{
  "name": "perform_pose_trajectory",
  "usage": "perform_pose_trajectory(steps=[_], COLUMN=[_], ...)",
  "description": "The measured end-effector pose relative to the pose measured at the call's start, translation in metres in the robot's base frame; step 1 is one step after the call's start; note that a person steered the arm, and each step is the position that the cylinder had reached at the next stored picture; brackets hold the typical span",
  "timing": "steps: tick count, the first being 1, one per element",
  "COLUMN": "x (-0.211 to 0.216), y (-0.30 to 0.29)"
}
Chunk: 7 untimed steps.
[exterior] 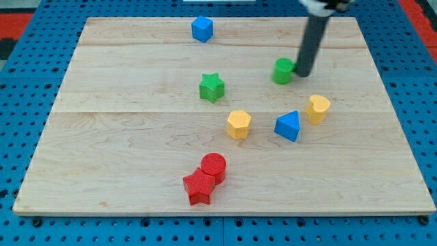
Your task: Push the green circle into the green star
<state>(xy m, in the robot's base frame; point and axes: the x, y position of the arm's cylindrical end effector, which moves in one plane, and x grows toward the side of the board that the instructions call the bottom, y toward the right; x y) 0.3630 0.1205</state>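
The green circle [283, 71] lies on the wooden board right of centre, in the upper half. The green star [212, 87] lies to its left and slightly lower, about a hundred pixels away. My dark rod comes down from the view's top right, and my tip [302, 73] touches the green circle's right side.
A blue cube [202, 29] sits near the top edge. A yellow hexagon [239, 124], a blue triangle [288, 126] and a second yellow block [317, 108] lie below the green blocks. A red circle [214, 166] and red star [199, 187] touch near the bottom.
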Motion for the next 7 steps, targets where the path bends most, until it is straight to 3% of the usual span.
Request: perform_pose_trajectory(steps=[2, 3, 4, 6, 7], x=[-0.035, -0.028, 0.007, -0.005, 0.012], y=[0.011, -0.019, -0.048, -0.041, -0.057])
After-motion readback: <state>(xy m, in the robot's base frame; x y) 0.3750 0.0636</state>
